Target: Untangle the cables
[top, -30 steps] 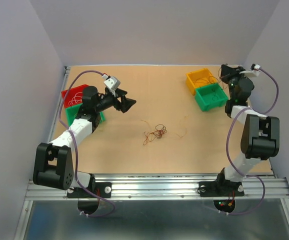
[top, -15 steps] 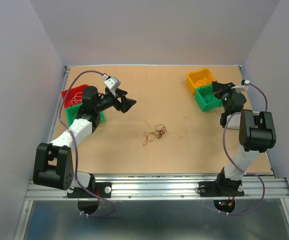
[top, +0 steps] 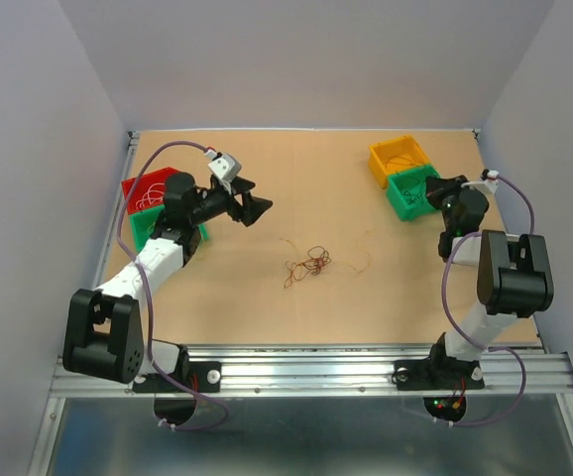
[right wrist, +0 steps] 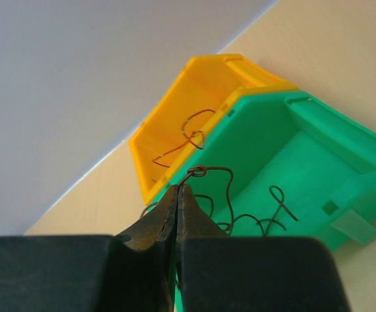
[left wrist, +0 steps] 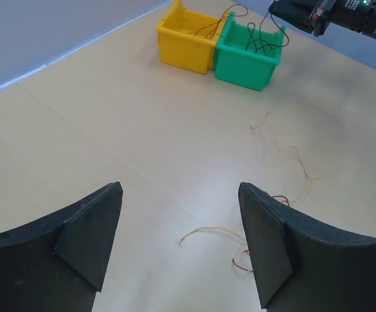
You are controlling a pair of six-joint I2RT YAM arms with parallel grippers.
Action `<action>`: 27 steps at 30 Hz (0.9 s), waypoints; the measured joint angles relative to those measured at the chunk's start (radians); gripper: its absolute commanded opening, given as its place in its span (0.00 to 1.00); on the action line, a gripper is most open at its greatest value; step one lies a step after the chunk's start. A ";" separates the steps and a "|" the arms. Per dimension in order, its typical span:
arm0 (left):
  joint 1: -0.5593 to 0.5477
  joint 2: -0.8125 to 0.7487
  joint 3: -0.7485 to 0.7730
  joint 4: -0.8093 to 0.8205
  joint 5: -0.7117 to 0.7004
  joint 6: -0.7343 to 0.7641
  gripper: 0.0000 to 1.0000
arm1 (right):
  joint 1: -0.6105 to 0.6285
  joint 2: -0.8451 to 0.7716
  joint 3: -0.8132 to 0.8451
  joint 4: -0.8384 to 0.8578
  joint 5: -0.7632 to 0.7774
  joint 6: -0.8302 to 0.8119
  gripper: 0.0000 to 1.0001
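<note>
From where I stand, the right gripper [right wrist: 178, 188] is pinched shut on a brown wire [right wrist: 217, 168] just over the green bin [right wrist: 259, 130]. The left gripper [left wrist: 178, 190] gapes wide, holding nothing. The knot of cables [top: 308, 264] lies well apart from that bin, toward the arms' bases. The held wire could hook its neighbours in the bin, or cling to the fingertips on release and trail over the rim.

Top view: high above the near edge, looking down on the whole tabletop [top: 247, 297]; left-wrist view: low, facing past the left hand [left wrist: 179, 201] across to the yellow bin [left wrist: 185, 42] and green bin [left wrist: 246, 58], which the right-wrist view shows close up beyond the right hand [right wrist: 177, 195].
</note>
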 measured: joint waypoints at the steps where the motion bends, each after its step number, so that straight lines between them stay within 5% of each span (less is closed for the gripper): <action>1: -0.002 -0.002 0.000 -0.001 -0.001 0.001 0.83 | 0.001 -0.006 0.002 -0.026 0.010 -0.005 0.01; 12: -0.015 -0.004 0.000 -0.009 -0.016 0.016 0.83 | 0.063 0.003 0.268 -0.510 0.199 -0.085 0.00; 19: -0.027 -0.004 0.000 -0.024 -0.027 0.027 0.83 | 0.132 0.159 0.565 -0.813 0.340 -0.126 0.01; 27: -0.035 -0.004 0.000 -0.046 -0.042 0.039 0.83 | 0.174 0.237 0.653 -1.021 0.496 -0.099 0.01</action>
